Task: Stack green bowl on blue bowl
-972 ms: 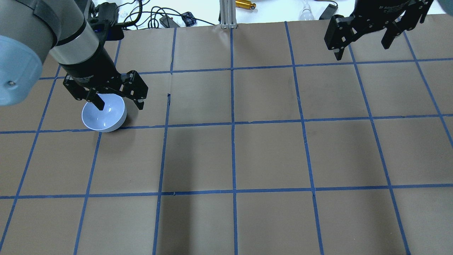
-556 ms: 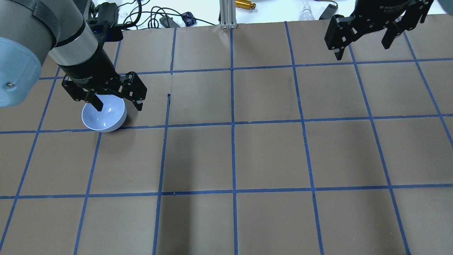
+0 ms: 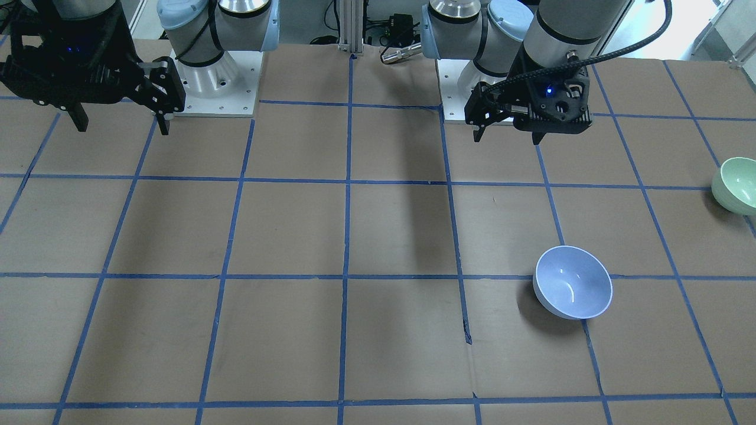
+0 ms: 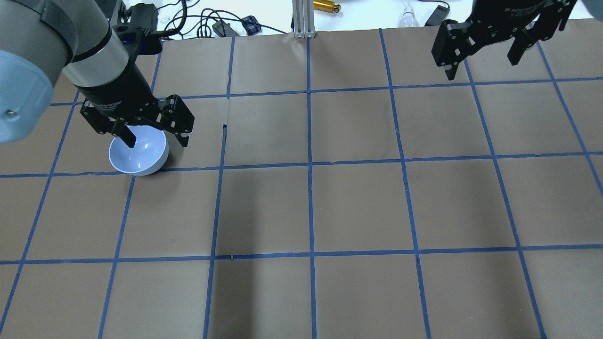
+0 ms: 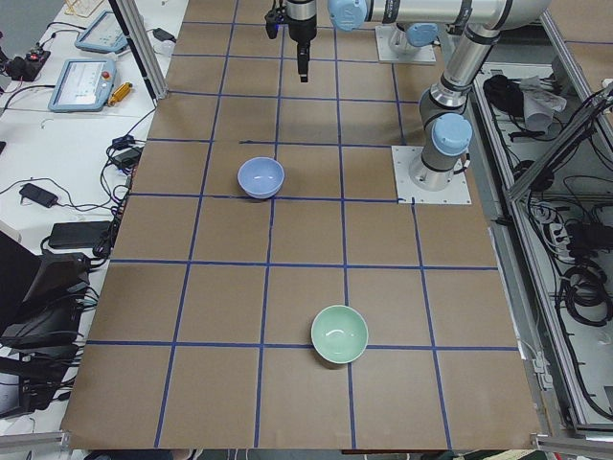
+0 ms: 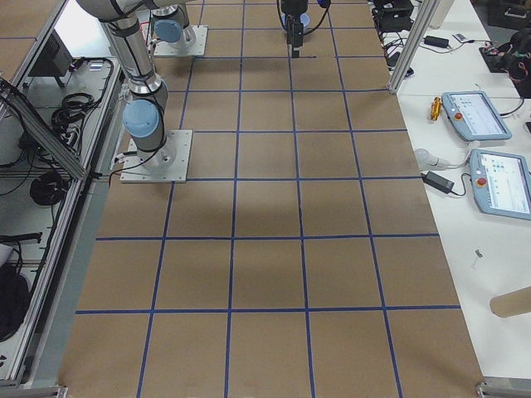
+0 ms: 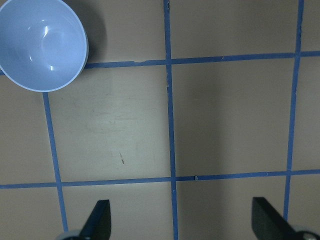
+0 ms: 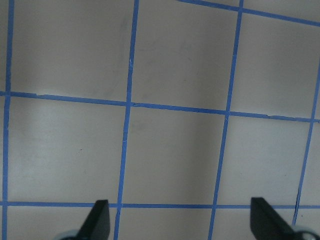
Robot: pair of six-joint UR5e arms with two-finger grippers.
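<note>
The blue bowl (image 4: 139, 150) stands upright and empty on the paper-covered table; it also shows in the front-facing view (image 3: 573, 282) and at the top left of the left wrist view (image 7: 42, 45). The green bowl (image 3: 735, 185) stands apart at the table's end on my left, and also shows in the exterior left view (image 5: 339, 333); it is out of the overhead view. My left gripper (image 4: 157, 141) is open and empty, held high, nearer my base than the blue bowl. My right gripper (image 4: 480, 68) is open and empty, high at the far right.
The table (image 4: 358, 207) is brown paper with a grid of blue tape. Cables, a yellow tool (image 4: 327, 6) and an aluminium post (image 4: 301, 19) lie beyond its far edge. The right wrist view shows only bare paper between the fingertips (image 8: 97, 220).
My left gripper has not moved in the overhead view, still open. The blue bowl and the right arm have not moved.
</note>
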